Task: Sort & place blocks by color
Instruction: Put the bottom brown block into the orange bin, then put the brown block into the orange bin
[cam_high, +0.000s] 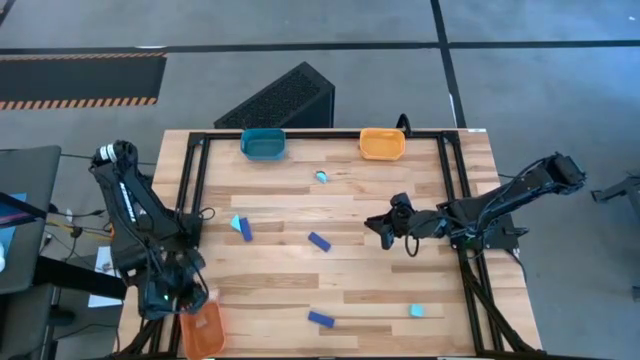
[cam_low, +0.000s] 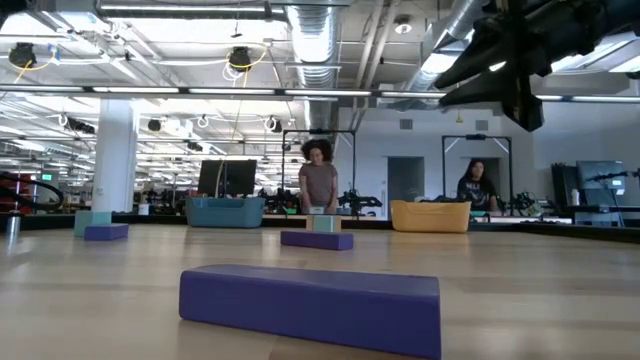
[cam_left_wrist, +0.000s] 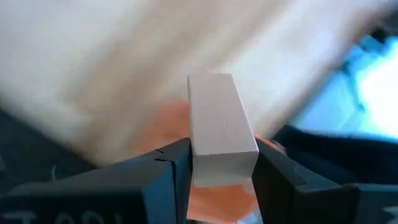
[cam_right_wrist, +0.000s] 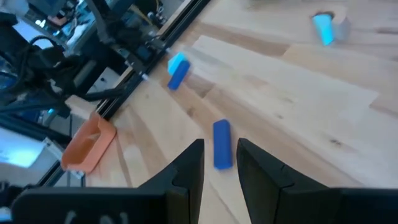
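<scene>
My left gripper (cam_high: 190, 298) is at the table's near left corner, above an orange tray (cam_high: 203, 330), and is shut on a pale tan wooden block (cam_left_wrist: 221, 127). My right gripper (cam_high: 385, 228) hangs over the table's middle right, slightly open, with nothing between its fingers (cam_right_wrist: 221, 168). Dark blue bars lie flat on the table (cam_high: 319, 241), (cam_high: 320, 319), (cam_high: 246, 229). The last one has a cyan chunk (cam_high: 237, 222) beside it. Other cyan chunks lie at the near right (cam_high: 417, 311) and the far middle (cam_high: 321, 177). My left gripper pinches the tan block's two long sides (cam_left_wrist: 194, 155) between its two fingers, at the end nearest the wrist. The block runs along the fingers and sticks out past their tips. It is lifted clear, with the orange tray (cam_left_wrist: 165, 134) beneath it.
A teal tray (cam_high: 264, 144) and a yellow-orange tray (cam_high: 382, 144) stand at the table's far edge. A black frame (cam_high: 195, 180) runs along the table's left, right and far sides. People stand in the room beyond (cam_low: 318, 180).
</scene>
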